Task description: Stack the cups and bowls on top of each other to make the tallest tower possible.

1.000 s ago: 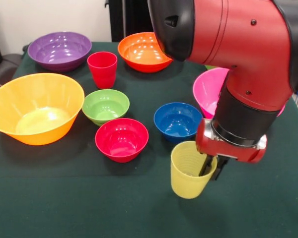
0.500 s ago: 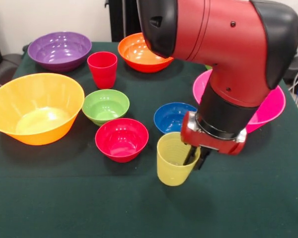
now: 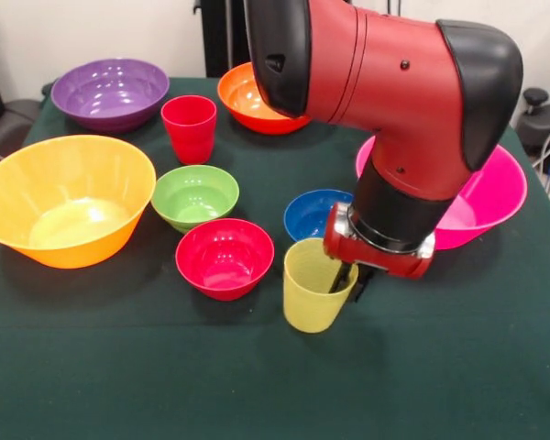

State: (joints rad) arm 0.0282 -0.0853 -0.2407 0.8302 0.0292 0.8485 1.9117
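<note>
The translucent yellow ribbed plastic cup (image 3: 313,298) sits mouth-up over the green-clothed bench (image 3: 119,376), just in front of the small glossy blue bowl (image 3: 312,214) and beside the small round red bowl (image 3: 225,258). It leans slightly, its long axis close to vertical with the open rim tipped a little toward the arm; whether its base touches the cloth or hangs just clear cannot be told. The gripper (image 3: 348,280) comes down at the cup's rim with its dark fingers (image 3: 340,277) clamped on the wall, one inside the mouth and one outside.

Thin moulded plastic like this is probably very light and somewhat springy, so a pinch on the rim wall should carry it easily, though a glossy wall could slip or swing in the grip (the lean hints at that). The ribs may give some purchase. For a tower base it would likely want setting down square.

The red ribbed tumbler (image 3: 189,128) stands upright well apart, near the purple bowl (image 3: 110,92).
</note>
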